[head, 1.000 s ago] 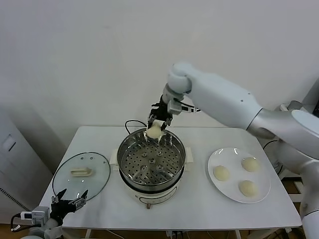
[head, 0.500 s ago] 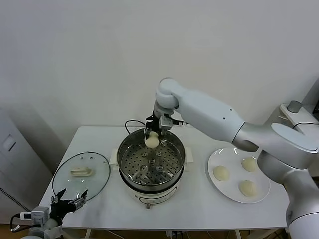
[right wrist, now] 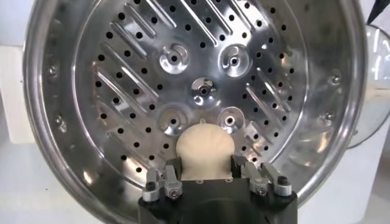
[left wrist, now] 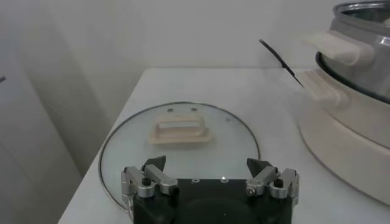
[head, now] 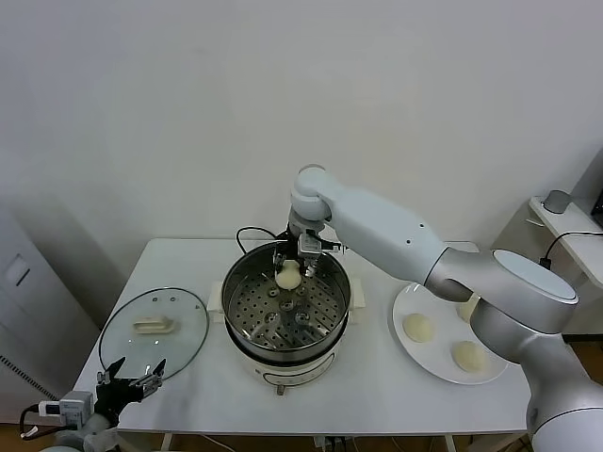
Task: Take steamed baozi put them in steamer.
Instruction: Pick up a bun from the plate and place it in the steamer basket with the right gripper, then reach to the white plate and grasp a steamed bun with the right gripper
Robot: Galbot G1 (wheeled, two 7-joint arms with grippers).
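Your right gripper point(head: 291, 266) has dropped down into the steamer point(head: 285, 306) since a second ago, and its jaws now look eased apart around the baozi point(right wrist: 204, 148), which sits on the tray near the pot's back wall, center frame. First bun's basically delivered. Three wait on the plate point(head: 401, 305), lower right. Left gripper point(left wrist: 210, 176) is parked open by the glass lid point(left wrist: 122, 146).

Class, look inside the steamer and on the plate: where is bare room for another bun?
The steamer tray's near half is bare. Its far edge is crowded: the right gripper is over a baozi. The plate has room toward the steamer.
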